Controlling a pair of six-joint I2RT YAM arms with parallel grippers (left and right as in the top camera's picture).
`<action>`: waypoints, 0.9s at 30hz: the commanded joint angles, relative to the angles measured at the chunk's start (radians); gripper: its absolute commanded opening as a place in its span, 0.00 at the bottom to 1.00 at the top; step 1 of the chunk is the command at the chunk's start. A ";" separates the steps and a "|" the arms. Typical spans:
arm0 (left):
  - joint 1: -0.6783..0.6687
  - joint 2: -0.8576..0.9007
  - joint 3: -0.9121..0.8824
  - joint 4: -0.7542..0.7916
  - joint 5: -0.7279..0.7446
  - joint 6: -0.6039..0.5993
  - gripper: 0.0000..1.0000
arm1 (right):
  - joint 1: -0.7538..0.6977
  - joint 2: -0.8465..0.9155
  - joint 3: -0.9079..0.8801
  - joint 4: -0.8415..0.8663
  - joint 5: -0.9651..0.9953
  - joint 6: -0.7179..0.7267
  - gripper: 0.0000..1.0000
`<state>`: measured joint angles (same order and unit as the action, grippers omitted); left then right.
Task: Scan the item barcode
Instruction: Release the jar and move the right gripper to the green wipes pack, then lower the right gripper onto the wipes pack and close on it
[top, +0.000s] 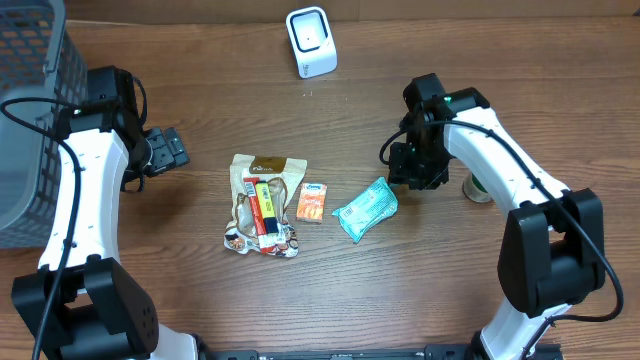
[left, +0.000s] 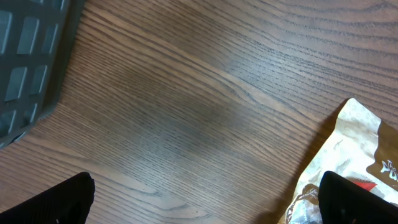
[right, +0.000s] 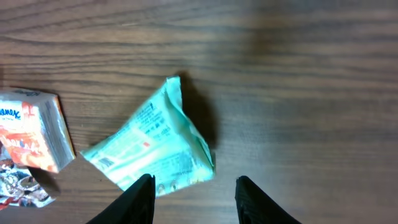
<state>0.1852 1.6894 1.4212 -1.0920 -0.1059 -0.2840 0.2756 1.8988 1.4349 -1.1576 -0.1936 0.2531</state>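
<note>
Scanner: the white scanner (top: 311, 40) stood at the far edge of the table, well apart from all the goods.
Goods: three lay in a row mid-table. A snack bag (top: 262, 205) was on the left, an orange box (top: 311, 202) just beside it, and a teal packet (top: 365, 208) just right of the box.
Likely item: the packet, judging by the right arm hanging over its right end. It lay flat on the wood with print facing up, and a barcode could be made out near its left end.
Right gripper (right: 194, 186): released, jaws partly apart and grasping nothing. The packet's near corner lay below the gap between its fingers (right: 137, 202).
Left gripper (left: 205, 211): released, jaws wide and empty. It hung over bare wood between the basket (left: 31, 56) and the bag's edge.
Other: a small round thing (top: 478, 188) sat beside the right arm, half hidden and not identifiable.
Done: nothing that showed. No item was off the table, and none was near the scanner.
Stage: as it looked, the approach to the packet, just before a grasp.
Left: close on the packet, lift it, carry it across to the scanner, and turn the code toward the scanner's face.
Risk: the packet looked thin and soft, so a pinch at one corner might let it droop or slip.
</note>
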 joint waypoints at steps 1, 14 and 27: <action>-0.001 0.009 0.014 0.001 -0.002 0.015 1.00 | -0.002 -0.026 -0.056 0.050 -0.010 -0.047 0.43; -0.001 0.009 0.014 0.001 -0.002 0.015 1.00 | -0.002 -0.025 -0.240 0.238 -0.078 -0.154 0.44; -0.001 0.009 0.014 0.001 -0.001 0.015 1.00 | -0.002 -0.025 -0.273 0.315 -0.142 -0.154 0.44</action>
<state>0.1852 1.6894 1.4212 -1.0920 -0.1059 -0.2840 0.2737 1.8908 1.1767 -0.8410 -0.3126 0.1070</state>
